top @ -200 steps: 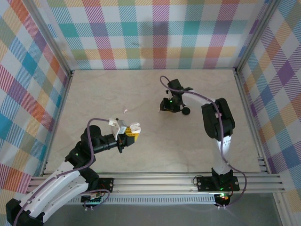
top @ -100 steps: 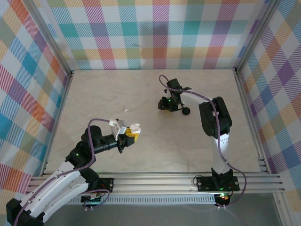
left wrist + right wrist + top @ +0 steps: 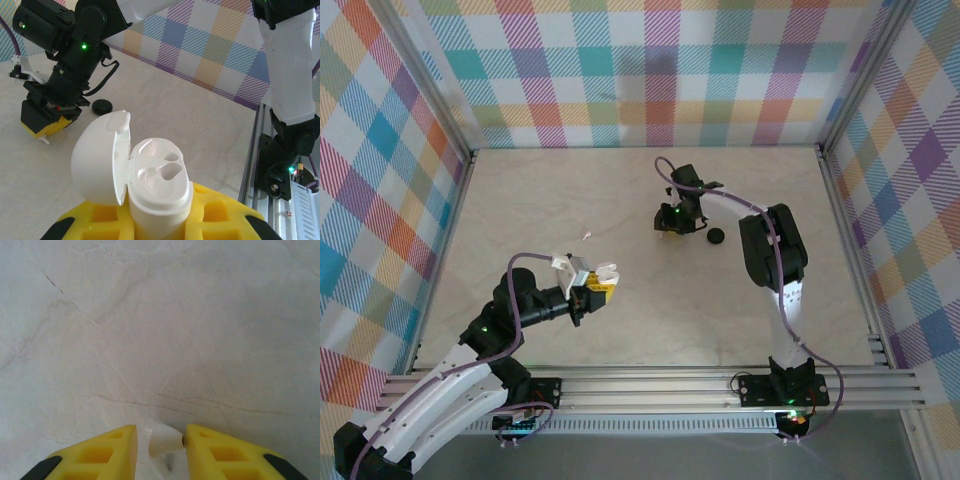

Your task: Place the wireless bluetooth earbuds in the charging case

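My left gripper (image 3: 592, 290) is shut on the white charging case (image 3: 160, 185), which it holds upright between its yellow fingers (image 3: 227, 207). The lid (image 3: 97, 160) hangs open to the left and both sockets are empty. My right gripper (image 3: 670, 224) points down at the table at the back centre. Its yellow fingers (image 3: 225, 452) are closing around a small white earbud (image 3: 165, 440) on the surface. From the left wrist, the earbud's stem (image 3: 46, 141) pokes out under that gripper (image 3: 42, 127). Another white earbud (image 3: 587, 236) lies on the table behind the left gripper.
A small black case (image 3: 716, 236) lies shut on the table just right of the right gripper, also visible as the black case (image 3: 103, 106) from the left wrist. Metal rails (image 3: 660, 385) run along the near edge. Checked walls (image 3: 650, 70) enclose the marble table (image 3: 540, 200).
The right gripper has shifted slightly left and back, away from the black case. The left arm and the white case have stayed put.
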Available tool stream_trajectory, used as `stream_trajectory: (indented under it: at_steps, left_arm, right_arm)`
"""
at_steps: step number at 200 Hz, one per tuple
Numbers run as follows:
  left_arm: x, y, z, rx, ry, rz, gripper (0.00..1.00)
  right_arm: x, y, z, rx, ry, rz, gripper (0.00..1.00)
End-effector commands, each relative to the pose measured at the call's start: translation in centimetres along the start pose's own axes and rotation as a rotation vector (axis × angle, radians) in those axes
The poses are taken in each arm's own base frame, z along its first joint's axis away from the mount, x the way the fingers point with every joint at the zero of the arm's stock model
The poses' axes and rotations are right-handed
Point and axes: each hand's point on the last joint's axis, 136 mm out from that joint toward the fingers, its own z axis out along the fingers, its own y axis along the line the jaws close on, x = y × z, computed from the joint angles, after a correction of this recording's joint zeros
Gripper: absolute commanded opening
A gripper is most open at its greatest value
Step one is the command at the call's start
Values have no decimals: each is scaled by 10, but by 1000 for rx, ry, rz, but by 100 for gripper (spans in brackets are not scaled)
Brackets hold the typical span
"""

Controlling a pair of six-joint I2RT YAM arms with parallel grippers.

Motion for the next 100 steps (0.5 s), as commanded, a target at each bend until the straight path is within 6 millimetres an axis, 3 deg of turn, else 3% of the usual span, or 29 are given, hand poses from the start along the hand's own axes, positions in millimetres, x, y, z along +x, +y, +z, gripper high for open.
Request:
stream_trajectory:
  at_steps: [1,42,100]
  left_arm:
    - [-3,3,-3,-18,-21,14,0]
    - [-3,3,-4,-21,-26,17,0]
    - [-2,3,-4,-24,-26,15,0]
  right_arm:
    - [6,5,9,-4,38,-7,29]
    - [5,7,10,-1,47,-13,18]
    - [7,12,0,24,37,-46,13]
